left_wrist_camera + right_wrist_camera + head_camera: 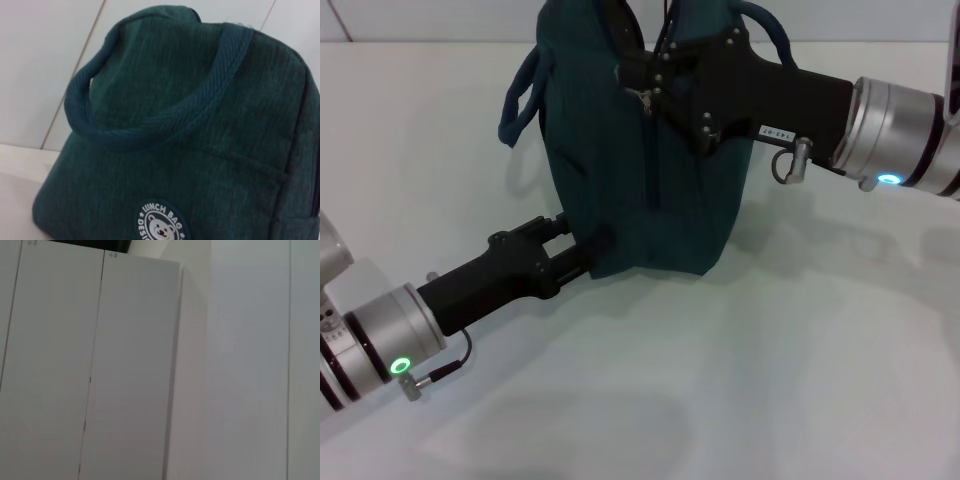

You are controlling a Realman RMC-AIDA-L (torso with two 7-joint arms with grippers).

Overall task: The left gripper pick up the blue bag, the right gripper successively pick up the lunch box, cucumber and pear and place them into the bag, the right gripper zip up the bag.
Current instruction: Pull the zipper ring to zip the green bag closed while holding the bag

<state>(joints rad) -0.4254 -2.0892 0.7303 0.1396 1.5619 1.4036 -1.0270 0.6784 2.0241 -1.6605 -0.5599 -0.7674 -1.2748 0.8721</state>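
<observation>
The blue bag (665,200) stands upright on the white table (790,380). My left gripper (592,250) reaches in low from the left and is still wide open, closing at the bag's lower left edge. My right gripper (638,82) comes in from the right at the top of the bag, shut at the metal zipper pull (642,98) on the zipper line. The left wrist view shows the bag's side (210,170) close up, with a handle (150,127) and a round "LUNCH BAG" badge (159,225). The lunch box, cucumber and pear are out of view.
One bag handle (520,95) hangs out to the left of the bag; the other (770,35) lies behind my right gripper. The right wrist view shows only white cabinet panels (100,380) and a wall.
</observation>
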